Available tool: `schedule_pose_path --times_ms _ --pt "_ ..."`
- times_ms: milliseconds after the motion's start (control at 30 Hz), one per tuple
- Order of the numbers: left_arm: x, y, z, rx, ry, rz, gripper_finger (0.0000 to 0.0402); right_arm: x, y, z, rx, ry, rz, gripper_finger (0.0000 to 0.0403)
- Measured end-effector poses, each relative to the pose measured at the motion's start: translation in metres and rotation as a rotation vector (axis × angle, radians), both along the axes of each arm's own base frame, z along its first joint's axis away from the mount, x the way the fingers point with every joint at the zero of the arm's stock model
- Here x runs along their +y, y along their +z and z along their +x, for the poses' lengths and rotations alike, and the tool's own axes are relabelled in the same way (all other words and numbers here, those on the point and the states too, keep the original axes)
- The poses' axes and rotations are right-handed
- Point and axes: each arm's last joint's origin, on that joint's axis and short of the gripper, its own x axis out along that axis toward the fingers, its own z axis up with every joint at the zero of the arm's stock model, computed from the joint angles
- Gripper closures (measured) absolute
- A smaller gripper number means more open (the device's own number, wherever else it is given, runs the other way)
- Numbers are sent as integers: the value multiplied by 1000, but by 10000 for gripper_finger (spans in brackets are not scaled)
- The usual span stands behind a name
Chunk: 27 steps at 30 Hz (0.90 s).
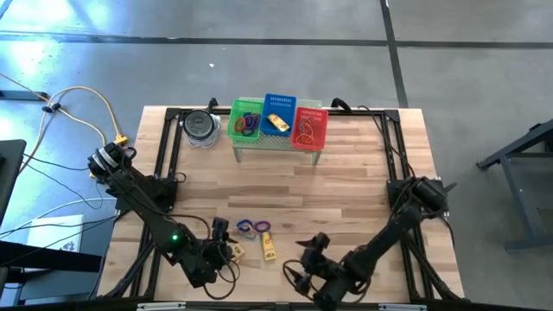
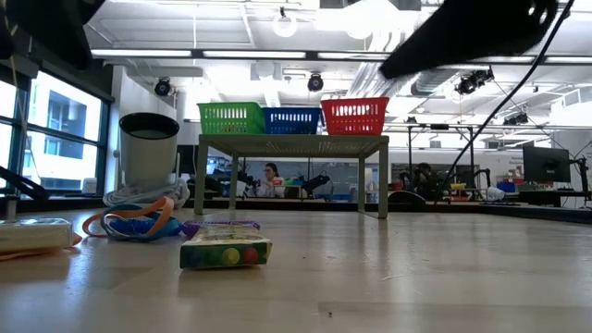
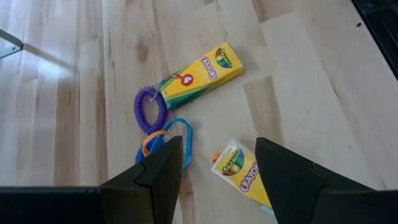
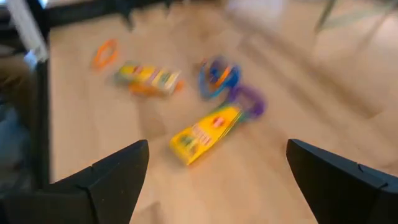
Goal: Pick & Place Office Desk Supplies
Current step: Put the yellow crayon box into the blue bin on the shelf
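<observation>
Near the front edge of the light wooden slatted table (image 1: pixel 346 181), loose supplies are listed as follows. One yellow-and-green cardboard crayon box (image 3: pixel 200 75) is laid flat, with a purple coiled plastic loop (image 3: pixel 150 109) touching its end. A blue loop with an orange band (image 3: pixel 168 138) is found just beside the purple coil. A second yellow crayon box (image 3: pixel 241 176) is seen close to the left gripper (image 3: pixel 214 180), whose two dark fingers are held apart above the table, nothing being gripped between them. A thin orange band loop (image 4: pixel 104 53) is noted apart from the rest (right wrist view only, blurred).

At the table's front right, the right gripper (image 4: pixel 217 168) is held clear of the surface, fingers spread wide and empty.

At the back of the table, on a small pale green stand (image 1: pixel 276 147), three mesh plastic baskets are set side by side: green (image 1: pixel 246 121), blue (image 1: pixel 278 114), red (image 1: pixel 310 128). Small items are held in each. A round grey lidded tin (image 1: pixel 200 127) is placed beside the green basket.
</observation>
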Motion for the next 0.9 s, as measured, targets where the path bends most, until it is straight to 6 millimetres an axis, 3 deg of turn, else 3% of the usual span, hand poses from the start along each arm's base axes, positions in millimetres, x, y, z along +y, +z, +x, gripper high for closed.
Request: schedule_pose_path --times_ms 167,400,633,900 --pt "0 0 0 4 -14 13 208 -8 -1 13 82 63 154 34" --pt "-2 -1 -1 55 -44 -45 208 -17 -11 23 85 -2 232 35" --pt "-2 -1 -2 59 -39 -60 208 -4 -49 36 -11 -52 245 45" --pt "-12 -2 -12 67 -1 -136 208 19 -103 50 -168 32 149 77"
